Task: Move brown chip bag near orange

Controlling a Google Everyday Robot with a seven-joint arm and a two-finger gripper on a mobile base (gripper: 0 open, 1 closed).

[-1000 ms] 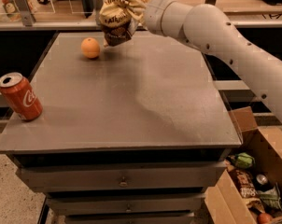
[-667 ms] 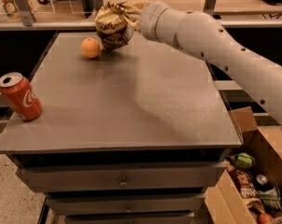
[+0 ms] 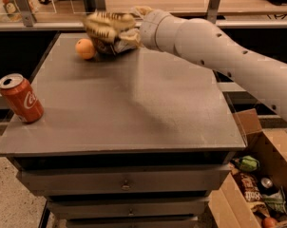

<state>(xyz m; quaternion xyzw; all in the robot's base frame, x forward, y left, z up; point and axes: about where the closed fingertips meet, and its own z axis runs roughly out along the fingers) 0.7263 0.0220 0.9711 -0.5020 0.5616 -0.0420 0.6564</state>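
- Now, in the upper middle of the frame, the gripper [image 3: 121, 36] is opening to release the brown chip bag [image 3: 104, 24], with the pale arm [image 3: 215, 51] reaching in from the right edge.
- Crumpled and blurred, the brown chip bag sits low over the far end of the table [image 3: 134, 108].
- Just left of the bag lies the orange [image 3: 85, 48]; whether they touch is unclear.
- A red soda can [image 3: 21, 99] stands at the table's left edge.
- A cardboard box [image 3: 264, 175] of clutter sits at lower right.
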